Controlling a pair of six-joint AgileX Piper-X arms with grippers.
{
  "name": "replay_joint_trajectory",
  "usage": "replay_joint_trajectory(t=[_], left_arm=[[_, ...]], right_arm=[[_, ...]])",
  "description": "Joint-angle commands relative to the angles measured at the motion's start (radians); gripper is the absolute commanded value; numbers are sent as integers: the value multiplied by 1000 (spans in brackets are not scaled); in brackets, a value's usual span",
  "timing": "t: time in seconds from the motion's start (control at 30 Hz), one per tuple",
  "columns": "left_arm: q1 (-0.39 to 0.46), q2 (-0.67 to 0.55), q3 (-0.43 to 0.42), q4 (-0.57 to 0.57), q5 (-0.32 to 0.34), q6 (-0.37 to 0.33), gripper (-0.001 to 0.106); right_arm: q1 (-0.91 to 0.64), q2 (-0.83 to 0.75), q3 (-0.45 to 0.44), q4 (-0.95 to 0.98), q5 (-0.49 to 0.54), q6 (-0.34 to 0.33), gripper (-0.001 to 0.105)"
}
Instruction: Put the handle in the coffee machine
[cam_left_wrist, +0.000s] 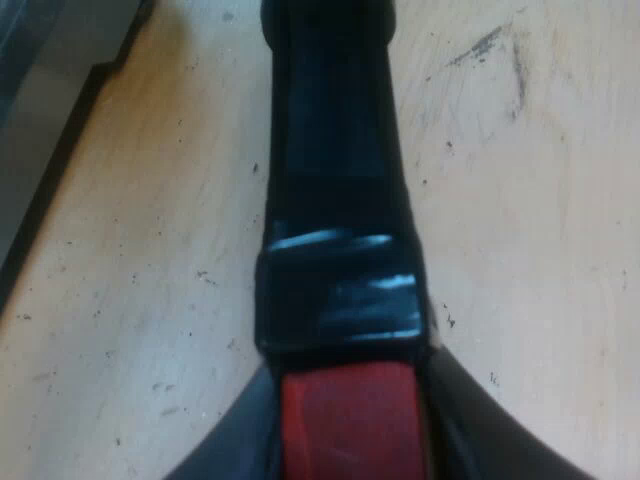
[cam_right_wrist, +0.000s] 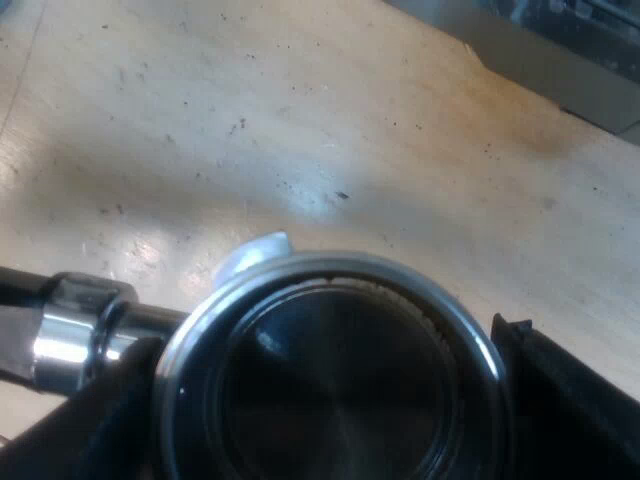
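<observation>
Scuffed pale wooden table (cam_left_wrist: 520, 200) lies beneath both arms. Nearest, the left gripper (cam_left_wrist: 345, 405) clamps the red end (cam_left_wrist: 350, 430) of the dark handle (cam_left_wrist: 335, 150). The right gripper (cam_right_wrist: 330, 400) grips the metal holder (cam_right_wrist: 335, 380) by its round basket, above the wood. Farther off, a grey casing (cam_right_wrist: 540, 50) stands on the table.

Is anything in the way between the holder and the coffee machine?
Nothing I can see. My left claw grips the handle, and just wooden table lies between the metal holder and the machine.
</observation>
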Motion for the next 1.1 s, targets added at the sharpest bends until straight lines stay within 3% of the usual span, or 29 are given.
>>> replay_joint_trajectory(t=[0.03, 0.13, 0.2, 0.3, 0.4, 0.7, 0.9, 1.1], left_arm=[[-6, -2, -2, -9, 46, 30, 0], [-6, -2, -2, -9, 46, 30, 0], [-6, -2, -2, -9, 46, 30, 0], [-6, -2, -2, -9, 46, 30, 0], [-6, -2, -2, -9, 46, 30, 0], [-6, -2, -2, 6, 53, 30, 0], [5, -2, -2, 27, 56, 30, 0], [111, -7, -2, 63, 66, 49, 0]], right_arm=[[-2, -19, -14, -8, -8, -37, 1], [-2, -19, -14, -8, -8, -37, 17], [-2, -19, -14, -8, -8, -37, 43], [-2, -19, -14, -8, -8, -37, 71], [-2, -19, -14, -8, -8, -37, 86], [-2, -19, -14, -35, -8, -37, 86], [-2, -70, -15, -102, 45, -37, 86], [-2, -140, -15, -136, 45, -28, 86]])
